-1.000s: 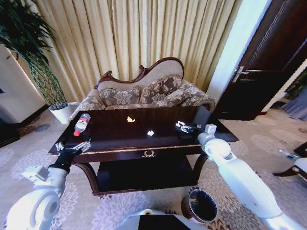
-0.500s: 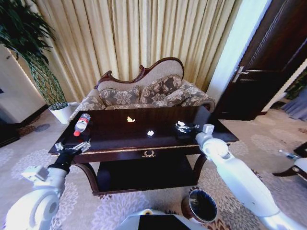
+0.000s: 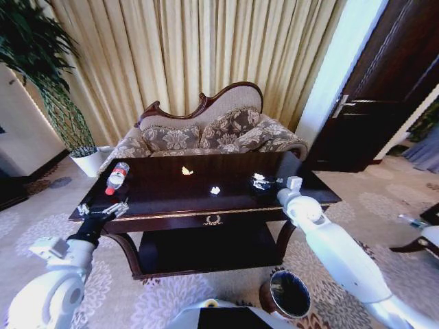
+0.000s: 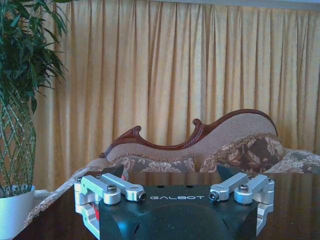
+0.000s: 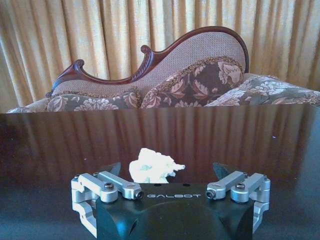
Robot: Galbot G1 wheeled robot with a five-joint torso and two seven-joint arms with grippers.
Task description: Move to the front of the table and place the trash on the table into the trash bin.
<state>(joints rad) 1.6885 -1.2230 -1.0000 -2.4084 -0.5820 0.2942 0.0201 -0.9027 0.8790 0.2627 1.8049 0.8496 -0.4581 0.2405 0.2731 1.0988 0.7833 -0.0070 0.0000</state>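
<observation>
The dark glossy table [image 3: 171,214] stands in front of me. On it lie pieces of trash: a yellow scrap [image 3: 186,171], a white scrap [image 3: 215,190] and another white scrap [image 3: 258,177] at the right. My right gripper [image 3: 263,183] reaches low over the tabletop to that right scrap. In the right wrist view the crumpled white scrap [image 5: 152,167] sits between the open fingers of the right gripper [image 5: 168,171], which are apart from it on both sides. My left gripper [image 3: 113,208] hovers open and empty at the table's front left corner, as the left wrist view of the left gripper [image 4: 171,172] also shows. The round trash bin [image 3: 286,293] stands on the carpet at my lower right.
A plastic bottle [image 3: 116,177] with a red cap lies on the table's left side. A patterned sofa [image 3: 206,133] stands behind the table before curtains. A potted plant [image 3: 62,103] is at the far left, a dark door [image 3: 384,96] at the right.
My right gripper has slid a little farther across the table, still open around the right white scrap. The left arm has stayed where it was.
</observation>
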